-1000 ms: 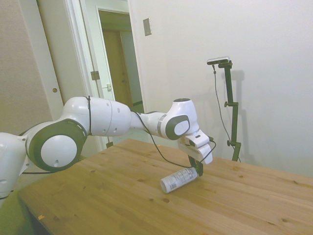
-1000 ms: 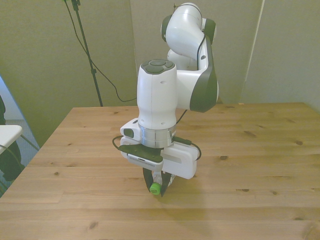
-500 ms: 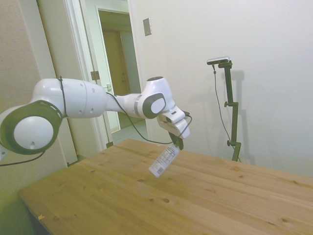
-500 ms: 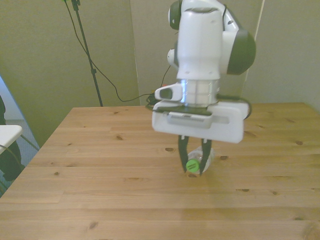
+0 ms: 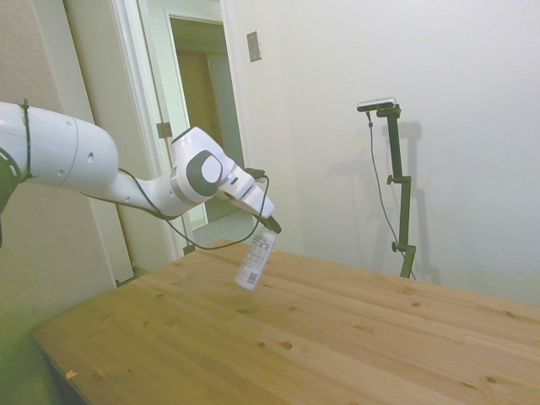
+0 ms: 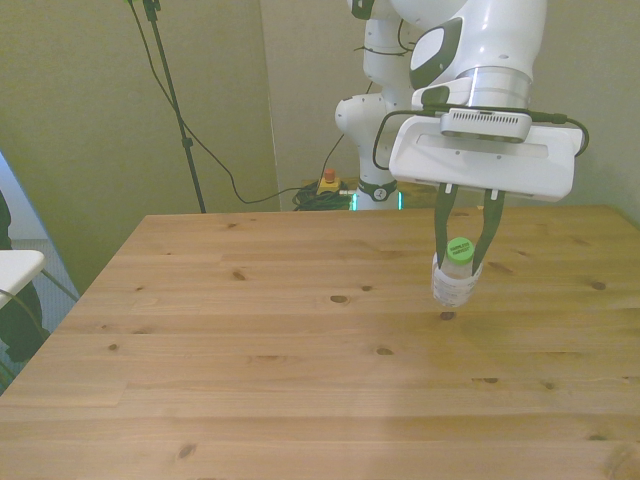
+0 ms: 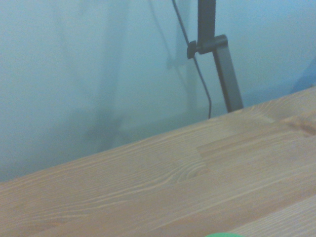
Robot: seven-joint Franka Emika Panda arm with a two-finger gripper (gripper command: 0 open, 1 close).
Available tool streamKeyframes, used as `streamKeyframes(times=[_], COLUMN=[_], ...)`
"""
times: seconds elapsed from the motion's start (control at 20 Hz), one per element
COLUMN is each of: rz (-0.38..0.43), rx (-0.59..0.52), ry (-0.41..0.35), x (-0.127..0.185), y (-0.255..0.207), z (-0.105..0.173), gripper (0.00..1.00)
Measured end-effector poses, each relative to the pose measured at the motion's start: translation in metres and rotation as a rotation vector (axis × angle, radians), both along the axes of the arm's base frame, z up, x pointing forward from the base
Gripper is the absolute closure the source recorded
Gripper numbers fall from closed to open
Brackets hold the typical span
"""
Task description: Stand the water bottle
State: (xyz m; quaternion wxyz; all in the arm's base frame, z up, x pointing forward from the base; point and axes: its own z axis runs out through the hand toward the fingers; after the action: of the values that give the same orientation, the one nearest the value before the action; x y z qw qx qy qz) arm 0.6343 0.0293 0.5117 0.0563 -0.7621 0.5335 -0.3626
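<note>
The water bottle [image 5: 255,257] hangs in the air above the wooden table [image 5: 337,337], nearly upright and slightly tilted, its white printed label facing the side camera. My gripper [image 5: 272,224] is shut on its neck just under the cap. In the front view the bottle [image 6: 455,280] shows its green cap [image 6: 459,249] between my two dark fingers [image 6: 441,222], and my gripper [image 6: 461,246] sits toward the front view's right and far part of the table [image 6: 250,380]. A sliver of green cap [image 7: 224,235] shows in the wrist view. The bottle's base hovers clear of the wood.
A door frame and an open doorway stand behind the arm in the side view. A white object [image 6: 15,268] shows at the front view's left edge beyond the table. Cables run along the floor behind the table's far edge.
My gripper lifted the bottle from lying on the table and carried it back toward the arm's base side, swinging it from nearly flat to nearly upright. It stays gripped.
</note>
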Motion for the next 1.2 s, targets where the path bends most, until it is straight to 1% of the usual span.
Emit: streamKeyframes(times=[0.2,0.4,0.6,0.95,1.2], rz=[-0.048,-0.084,-0.135,-0.189,-0.198], rx=[-0.076,-0.138,-0.178,-0.22,-0.221], ry=[-0.103,-0.184,-0.246,-0.319,-0.337], x=[-0.015,-0.019,-0.018,-0.001,0.016], y=[0.012,0.024,0.027,0.032,0.036], z=[0.001,-0.015,-0.027,-0.045,-0.059], gripper=[1.0,1.0,1.0,1.0,1.0])
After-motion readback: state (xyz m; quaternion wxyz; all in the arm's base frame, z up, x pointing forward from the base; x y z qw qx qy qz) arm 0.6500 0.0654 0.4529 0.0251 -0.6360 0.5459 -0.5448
